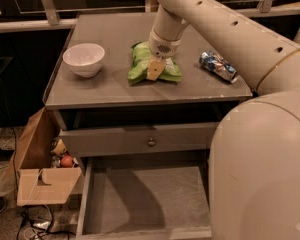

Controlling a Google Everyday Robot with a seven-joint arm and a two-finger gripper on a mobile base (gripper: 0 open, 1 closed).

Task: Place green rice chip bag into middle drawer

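Observation:
The green rice chip bag [138, 66] lies flat on the grey cabinet top [110, 91], near its middle. My gripper [155, 70] comes down from the arm above and sits right on the bag's centre, touching it and covering part of it. The middle drawer [150, 199] stands pulled open low in the front, below the cabinet top, with a bare grey floor and nothing in it.
A white bowl [83, 58] stands left of the bag. A blue-silver crushed can [218, 66] lies to its right. A grey drawer front with a round knob [151, 142] sits above the open drawer. A cardboard box [45, 184] stands on the floor at left. My robot body fills the right.

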